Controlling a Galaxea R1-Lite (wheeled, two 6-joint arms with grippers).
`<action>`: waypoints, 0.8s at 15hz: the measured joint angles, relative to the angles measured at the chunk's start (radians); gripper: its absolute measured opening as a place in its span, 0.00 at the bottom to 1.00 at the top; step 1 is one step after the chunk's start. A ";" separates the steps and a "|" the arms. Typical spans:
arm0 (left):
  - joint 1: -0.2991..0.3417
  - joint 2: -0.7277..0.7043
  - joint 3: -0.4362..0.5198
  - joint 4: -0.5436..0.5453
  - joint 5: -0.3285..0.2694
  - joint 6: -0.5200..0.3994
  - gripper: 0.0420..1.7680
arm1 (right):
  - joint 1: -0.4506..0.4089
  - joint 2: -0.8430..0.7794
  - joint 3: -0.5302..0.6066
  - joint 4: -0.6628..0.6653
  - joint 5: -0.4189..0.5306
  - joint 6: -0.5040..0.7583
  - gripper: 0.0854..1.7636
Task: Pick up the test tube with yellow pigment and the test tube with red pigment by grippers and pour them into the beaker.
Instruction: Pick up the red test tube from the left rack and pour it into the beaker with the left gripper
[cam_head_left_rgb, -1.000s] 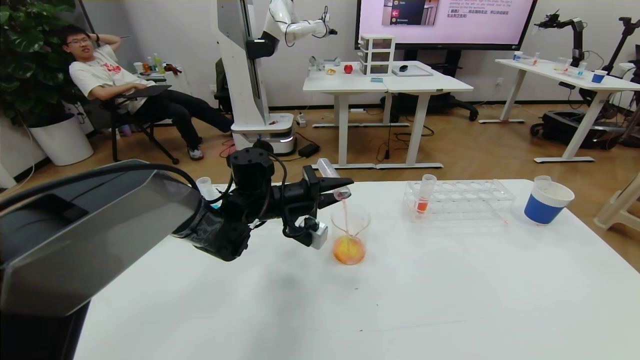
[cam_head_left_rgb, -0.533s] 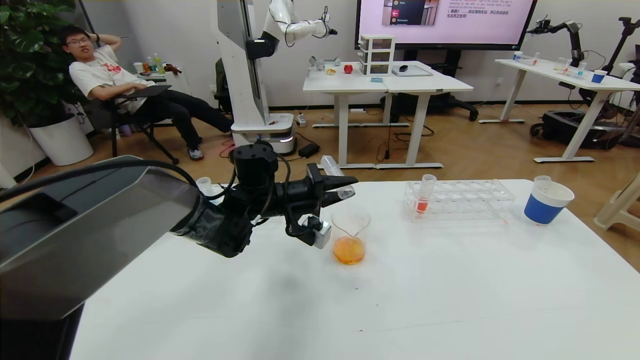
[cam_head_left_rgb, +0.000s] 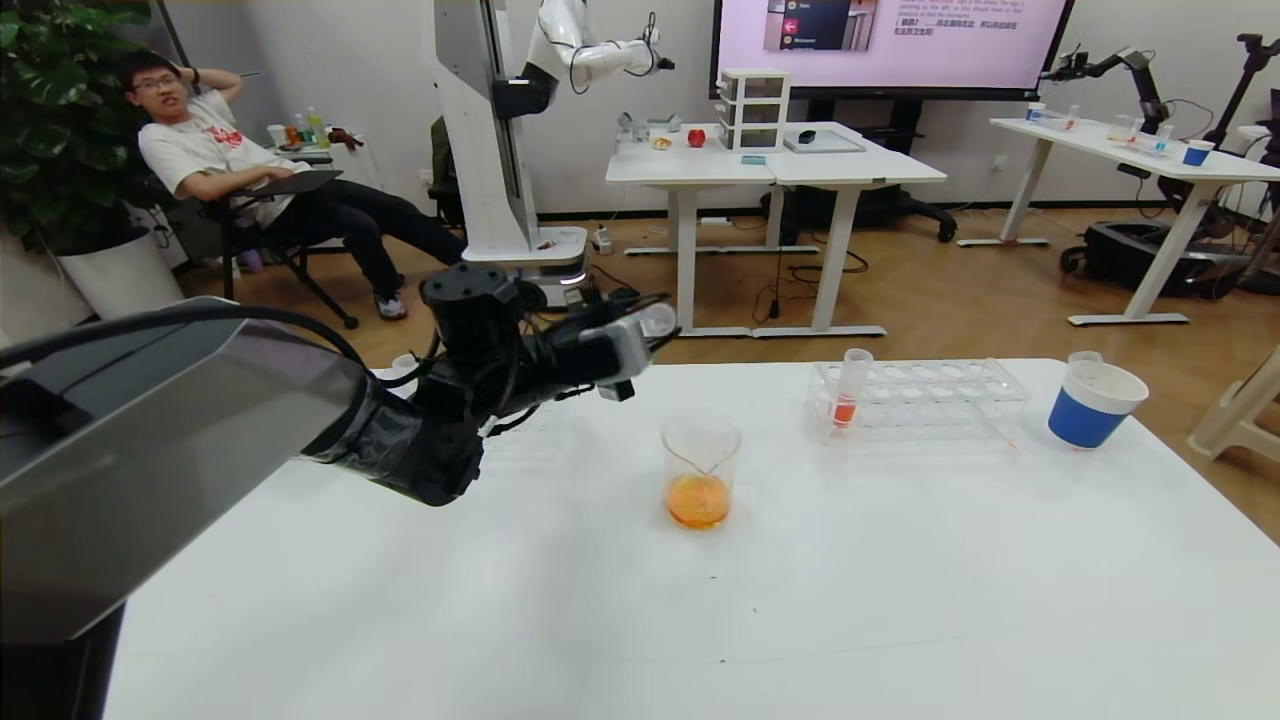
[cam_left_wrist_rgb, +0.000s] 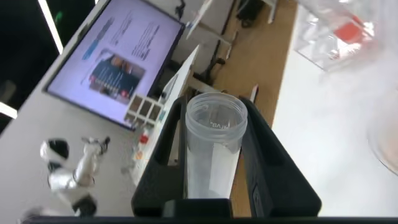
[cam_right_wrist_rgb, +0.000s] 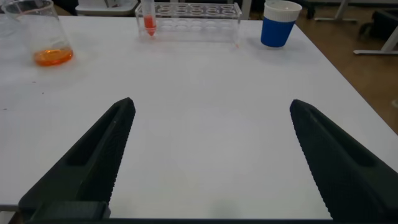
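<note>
My left gripper (cam_head_left_rgb: 648, 322) hangs over the table's far edge, up and to the left of the beaker (cam_head_left_rgb: 700, 470), and is shut on a clear test tube (cam_left_wrist_rgb: 213, 146). That tube looks empty, its open mouth facing the wrist camera. The beaker holds a pool of orange liquid. A test tube with red pigment (cam_head_left_rgb: 849, 392) stands in the clear rack (cam_head_left_rgb: 930, 402). The test tube with yellow pigment is out of view. My right gripper (cam_right_wrist_rgb: 211, 104) is open over bare table near the front, with nothing between its fingers.
A blue paper cup (cam_head_left_rgb: 1092, 405) with a clear tube in it stands right of the rack, near the table's right edge. Another cup rim (cam_head_left_rgb: 405, 363) peeks out behind my left arm. Beyond the table are desks, another robot and a seated person.
My left gripper has stopped pouring red liquid into the beaker. It has turned the tube back, risen and drawn away to the left. The beaker's liquid has settled.
</note>
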 joint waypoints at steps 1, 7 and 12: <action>-0.006 0.000 0.010 -0.072 0.137 -0.162 0.28 | 0.000 0.000 0.000 0.000 0.000 0.000 0.98; -0.067 -0.021 0.029 -0.071 0.775 -0.720 0.28 | 0.000 0.000 0.000 0.000 0.000 0.000 0.98; -0.050 -0.099 0.014 0.179 0.923 -1.000 0.28 | 0.000 0.000 0.000 0.000 0.000 0.000 0.98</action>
